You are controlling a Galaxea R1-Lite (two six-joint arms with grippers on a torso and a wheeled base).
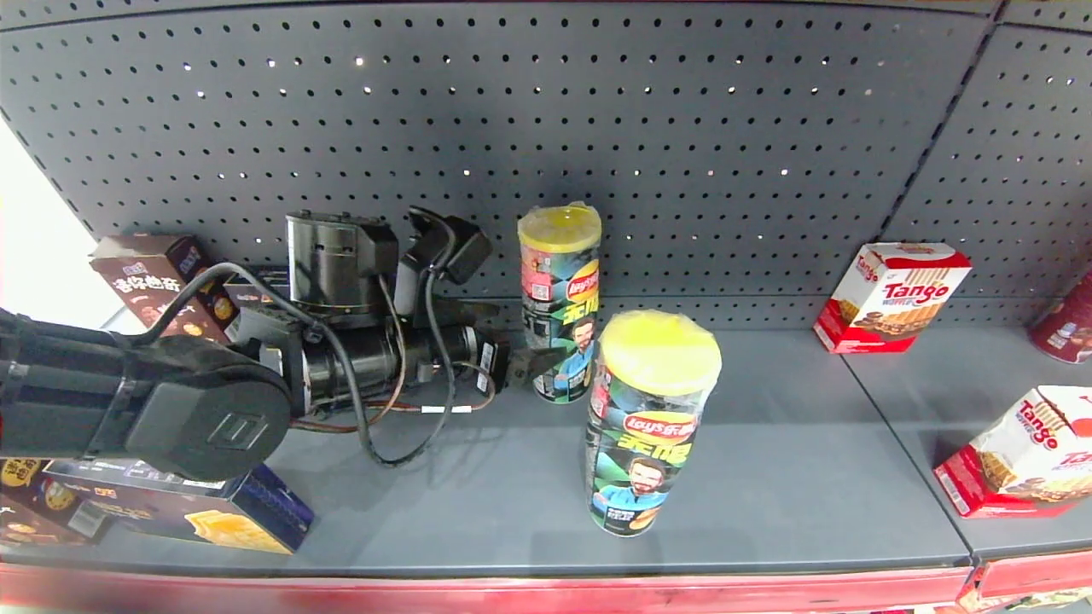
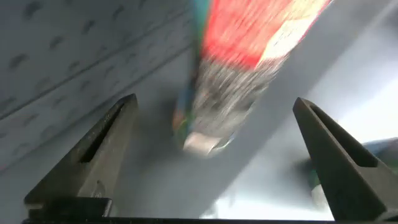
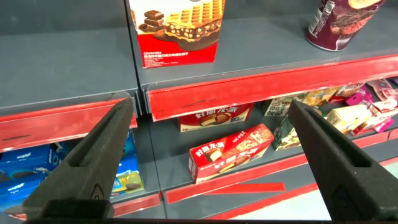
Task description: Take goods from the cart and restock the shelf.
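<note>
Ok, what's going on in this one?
The robot's left arm lies stretched along the grey metal shelf, its left pincer open at the lower part of the rear tall chip can with a yellow lid, which stands upright by the perforated back panel. A second yellow-lidded chip can stands nearer the front edge. The right pincer, also open and empty, hangs before the red-edged lower shelves.

Head view overlooks the shelf (image 1: 802, 477), left wrist closely faces its rear can (image 1: 559, 298), right wrist lower shelves (image 3: 168, 149).
</note>
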